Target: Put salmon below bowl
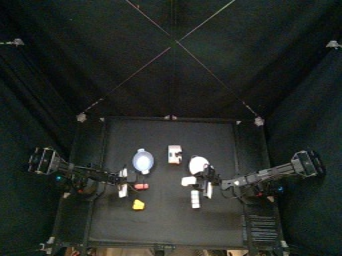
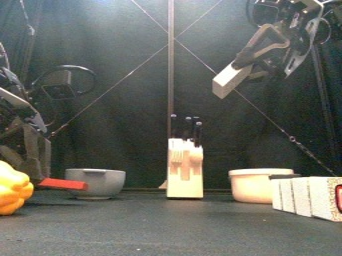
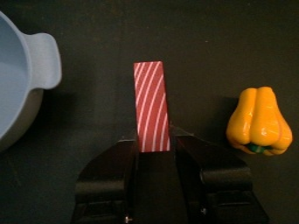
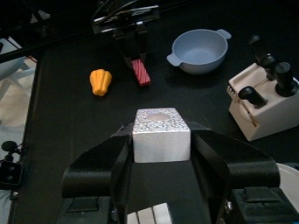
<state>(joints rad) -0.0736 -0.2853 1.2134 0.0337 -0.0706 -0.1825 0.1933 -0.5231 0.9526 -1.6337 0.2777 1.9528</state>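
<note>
The salmon [image 3: 151, 101], a pinkish-red striped oblong, lies low over the table with its near end between the jaws of my left gripper [image 3: 152, 147], which is shut on it. The pale blue bowl [image 3: 17, 83] stands just beside it. In the top view the salmon [image 1: 142, 187] is in front of the bowl [image 1: 143, 160]. In the front view the salmon [image 2: 60, 184] is next to the bowl [image 2: 94, 182]. My right gripper [image 4: 162, 144] is shut on a white block [image 4: 162, 131] and holds it high above the table [image 2: 234, 78].
A yellow pepper-like piece [image 3: 257, 120] lies on the salmon's other side. A white knife block [image 1: 175, 155] stands mid-table, a white round cup [image 1: 198, 165] to its right. Several white blocks [image 2: 310, 195] stand at the front right.
</note>
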